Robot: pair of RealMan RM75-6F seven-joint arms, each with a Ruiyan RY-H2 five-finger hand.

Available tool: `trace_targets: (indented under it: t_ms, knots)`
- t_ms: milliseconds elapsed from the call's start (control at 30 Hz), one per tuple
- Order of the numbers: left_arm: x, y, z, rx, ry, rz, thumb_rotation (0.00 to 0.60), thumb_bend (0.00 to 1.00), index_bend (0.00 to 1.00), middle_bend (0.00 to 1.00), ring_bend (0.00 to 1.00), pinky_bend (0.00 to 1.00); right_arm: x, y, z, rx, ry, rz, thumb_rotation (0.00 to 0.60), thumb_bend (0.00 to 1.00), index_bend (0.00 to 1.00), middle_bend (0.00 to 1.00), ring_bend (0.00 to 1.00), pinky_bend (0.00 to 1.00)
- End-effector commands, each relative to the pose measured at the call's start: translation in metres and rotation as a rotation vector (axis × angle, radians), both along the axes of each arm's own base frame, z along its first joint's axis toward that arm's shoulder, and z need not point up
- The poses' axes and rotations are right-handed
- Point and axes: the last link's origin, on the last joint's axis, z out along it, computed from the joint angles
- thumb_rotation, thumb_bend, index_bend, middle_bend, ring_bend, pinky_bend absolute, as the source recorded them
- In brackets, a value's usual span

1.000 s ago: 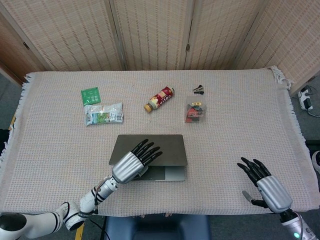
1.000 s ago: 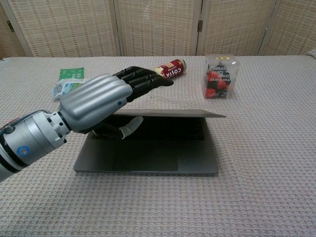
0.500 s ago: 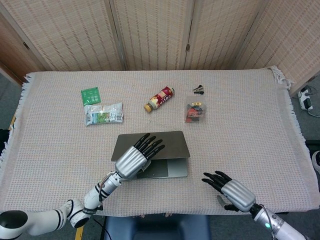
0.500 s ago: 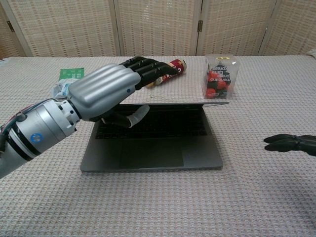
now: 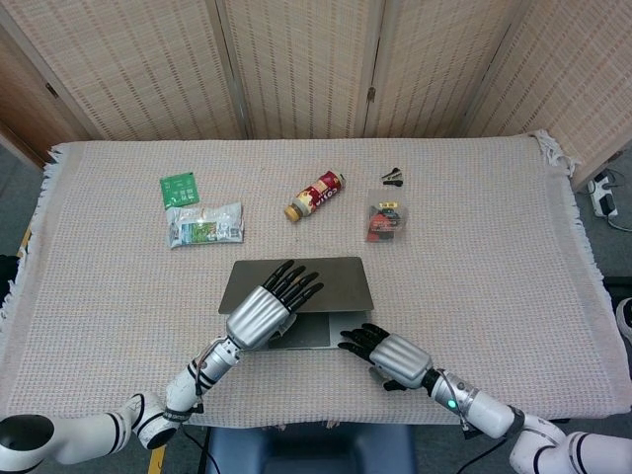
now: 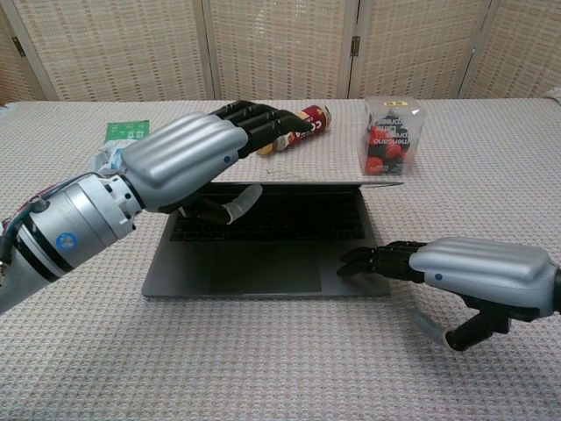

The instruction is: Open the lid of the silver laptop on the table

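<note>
sweeping in from 4 o'clock, the right hand (image 6: pixel 478 272) now lays spread, empty fingers on the table-centre laptop (image 6: pixel 272 254) base, likely bracing it, while the left hand (image 6: pixel 188 162) keeps propping up its half-raised lid (image 5: pixel 296 276).

Legible text: "COSTA" in white on the red can (image 6: pixel 302 119), lying on its side at 12 o'clock of the laptop (image 6: pixel 263 263). Clear box (image 6: pixel 390 136) at 1 o'clock: print partly readable, "mericano" and "xpress". Green packets' print (image 5: pixel 180 187) too small to read.
</note>
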Motion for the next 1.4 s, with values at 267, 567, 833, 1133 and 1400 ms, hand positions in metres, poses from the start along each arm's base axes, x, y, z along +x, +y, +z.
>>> trace_targets:
  t_ms: [267,567,833,1133,1400]
  knots:
    - [0.002,0.003,0.0,0.008,0.014,0.003,0.6,0.64,0.0,0.09,0.0,0.0,0.012,-0.01,-0.024,-0.002,0.061,0.048,0.6,0.73,0.0,0.0,0.04,0.0]
    - [0.003,0.012,0.007,0.037,0.025,0.034,0.6,0.64,0.0,0.09,0.0,0.0,0.014,-0.013,-0.032,-0.002,0.1,0.055,0.6,0.73,0.0,0.0,0.04,0.0]
    - [0.007,0.027,0.019,0.065,0.039,0.068,0.6,0.64,0.0,0.08,0.0,0.0,0.017,-0.014,-0.035,-0.007,0.107,0.055,0.6,0.73,0.0,0.0,0.04,0.0]
    - [0.012,0.054,0.039,0.124,0.067,0.129,0.6,0.56,0.0,0.05,0.0,0.0,0.017,-0.014,-0.039,-0.011,0.124,0.053,0.6,0.73,0.0,0.0,0.04,0.0]
    - [0.007,0.081,0.064,0.169,0.038,0.237,0.6,0.4,0.0,0.02,0.0,0.0,0.015,-0.016,-0.04,-0.018,0.129,0.043,0.6,0.73,0.0,0.0,0.05,0.0]
